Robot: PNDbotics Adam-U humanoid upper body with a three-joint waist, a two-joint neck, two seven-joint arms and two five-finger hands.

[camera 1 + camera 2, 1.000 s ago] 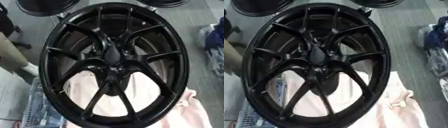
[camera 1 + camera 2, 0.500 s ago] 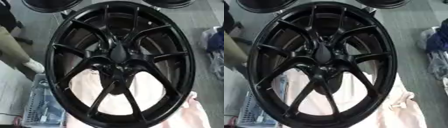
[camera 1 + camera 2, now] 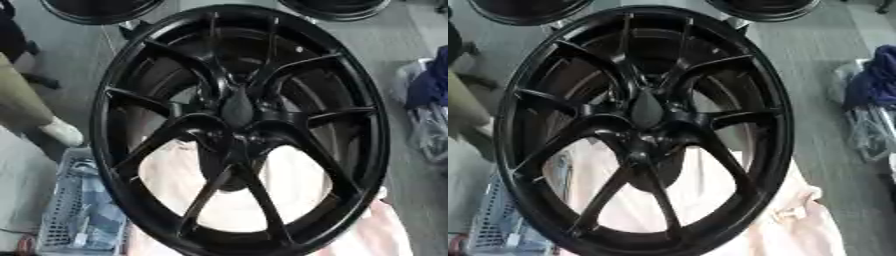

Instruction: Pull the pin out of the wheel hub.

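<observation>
Left eye view is filled by the glossy black multi-spoke alloy wheel hub (image 3: pixel 241 130) over pale pink cloth (image 3: pixel 223 192); with no robot hand or pin discernible, reaching blind could snag a spoke.

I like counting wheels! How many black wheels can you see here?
3: one big wheel fills the middle, and parts of two more wheels show at the top, one left and one right. Others may be hidden.
</observation>
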